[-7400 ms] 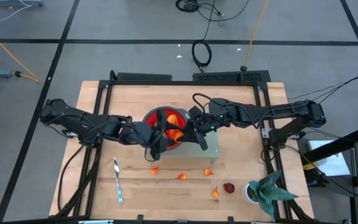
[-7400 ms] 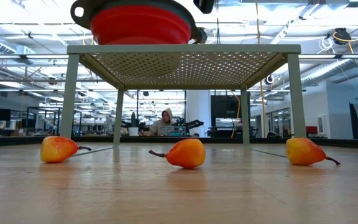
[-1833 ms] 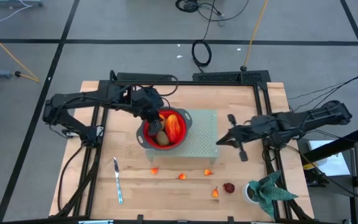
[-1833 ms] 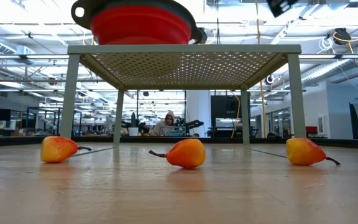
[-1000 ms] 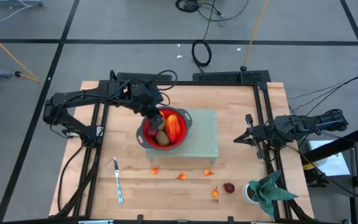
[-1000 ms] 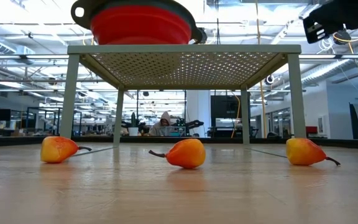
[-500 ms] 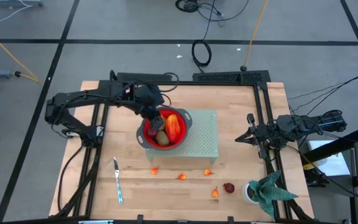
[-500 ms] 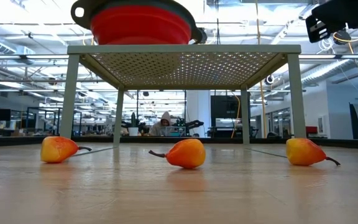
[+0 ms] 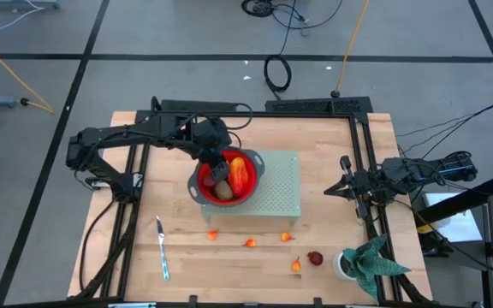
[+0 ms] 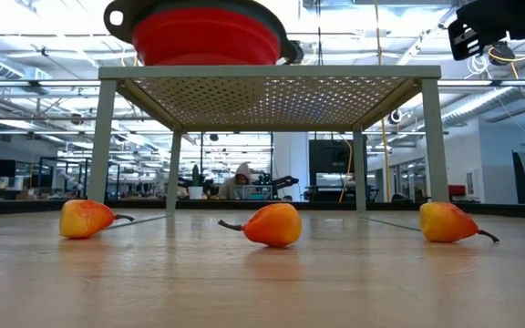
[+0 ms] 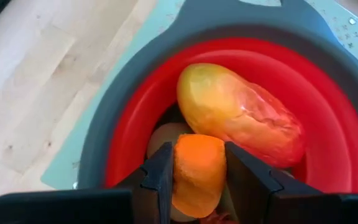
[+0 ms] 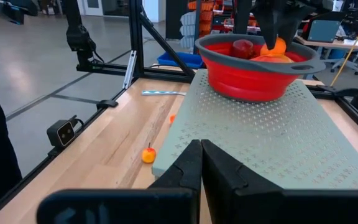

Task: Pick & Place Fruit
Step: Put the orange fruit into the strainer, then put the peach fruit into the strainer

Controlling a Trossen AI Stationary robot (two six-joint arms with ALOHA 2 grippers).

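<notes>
Since 7.4 s ago the right gripper (image 12: 201, 163) has withdrawn, closed and empty, to the table's right edge, while the left gripper (image 11: 199, 177) hangs over the red bowl (image 9: 204, 189), clamping 1 orange fruit (image 11: 197, 174) above the mango-like piece (image 11: 241, 115), likely for release.

arms: you see two dark, slim, jointed arms — black cables trailing
left gripper (image 11: 197, 177): two flat dark fingers
right gripper (image 12: 201, 158): same — dark, tapered
</notes>
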